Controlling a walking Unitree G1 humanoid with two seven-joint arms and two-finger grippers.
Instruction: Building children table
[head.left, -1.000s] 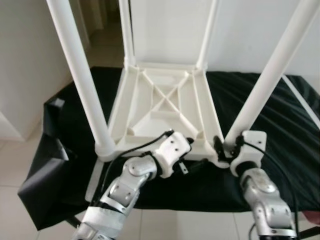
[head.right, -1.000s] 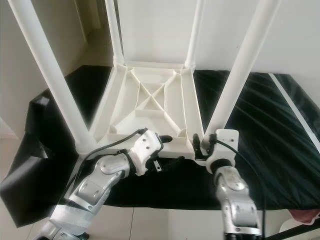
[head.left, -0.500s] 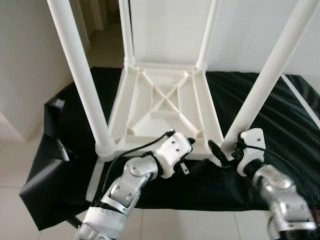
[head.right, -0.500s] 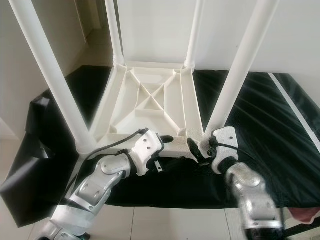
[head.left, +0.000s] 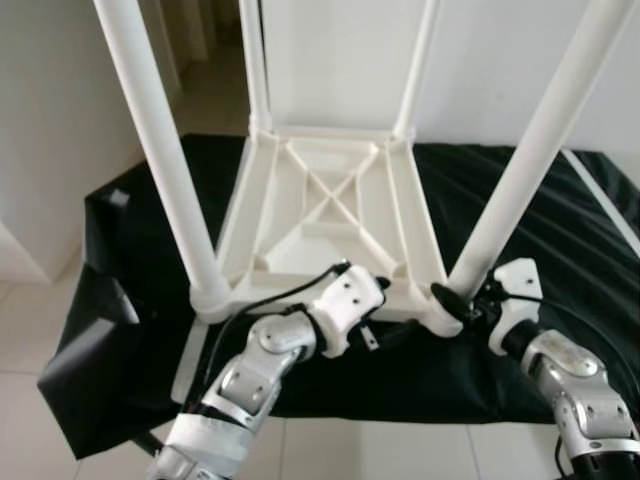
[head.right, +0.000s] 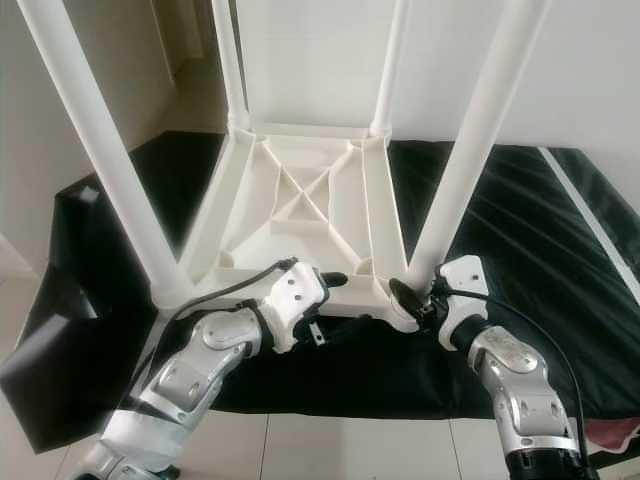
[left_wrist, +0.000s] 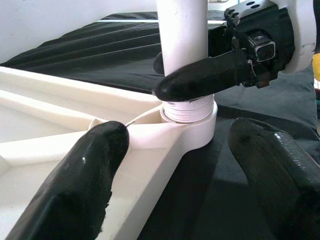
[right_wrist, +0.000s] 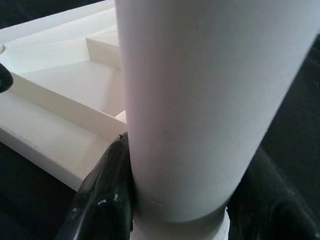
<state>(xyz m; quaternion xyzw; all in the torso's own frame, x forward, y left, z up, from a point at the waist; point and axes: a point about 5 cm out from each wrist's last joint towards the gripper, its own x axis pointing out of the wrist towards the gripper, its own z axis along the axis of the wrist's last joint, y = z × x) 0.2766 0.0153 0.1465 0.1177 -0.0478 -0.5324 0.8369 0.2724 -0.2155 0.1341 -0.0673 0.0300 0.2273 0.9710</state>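
Note:
The white children's table (head.left: 330, 215) lies upside down on a black cloth, its legs pointing up. My right gripper (head.left: 458, 300) is shut on the front-right leg (head.left: 520, 180) just above its socket. In the right wrist view this leg (right_wrist: 200, 100) stands between the two fingers (right_wrist: 105, 195). My left gripper (head.left: 378, 305) is open at the table's front rim, close to that same corner. In the left wrist view one of its fingers (left_wrist: 85, 185) rests on the rim (left_wrist: 150, 145) and the other hangs over the cloth.
The front-left leg (head.left: 160, 150) rises beside my left arm, and two back legs (head.left: 255, 60) stand near the wall. Black cloth (head.left: 560, 220) covers the low surface and hangs down at the left (head.left: 90, 350). Pale tiled floor (head.left: 30, 330) lies around it.
My right forearm has swung out to the right, and its gripper now holds the front-right leg from the side. The left arm and the table have not moved.

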